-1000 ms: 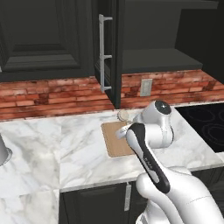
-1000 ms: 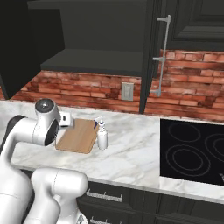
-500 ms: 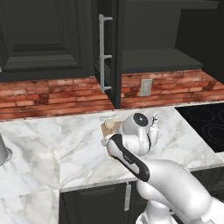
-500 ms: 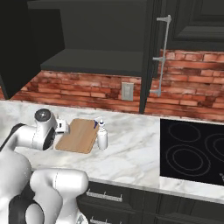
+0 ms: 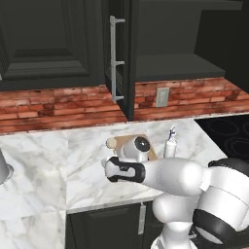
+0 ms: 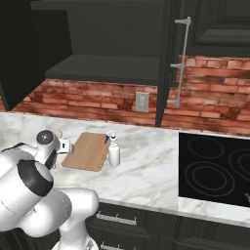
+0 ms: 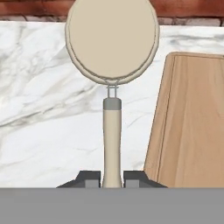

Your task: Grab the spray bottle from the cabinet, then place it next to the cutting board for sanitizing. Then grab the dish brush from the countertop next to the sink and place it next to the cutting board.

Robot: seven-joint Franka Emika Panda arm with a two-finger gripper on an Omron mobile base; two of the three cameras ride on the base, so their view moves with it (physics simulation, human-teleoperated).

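Note:
My gripper (image 7: pixel 112 178) is shut on the pale stick handle of the dish brush (image 7: pixel 112 127). The brush's round cream head points away from me over the white marble countertop (image 7: pixel 39 131). The light-brown cutting board (image 7: pixel 192 127) lies just to the brush's right. From the right base view, the hand (image 6: pixel 63 145) sits at the left end of the cutting board (image 6: pixel 88 150), and the white spray bottle (image 6: pixel 114 152) stands upright at the board's right edge. Whether the brush touches the countertop I cannot tell. The cabinet (image 6: pixel 112 68) above stands open.
The open cabinet door with its silver bar handle (image 5: pixel 114 61) hangs above the board. A black cooktop (image 6: pixel 215 171) lies to the right. A brick wall (image 5: pixel 53 104) backs the counter. A grey object (image 5: pixel 4 168) sits at the far left edge.
The arm has folded down and swung from over the board to its left side, carrying the brush with it. The spray bottle and the board have stayed put.

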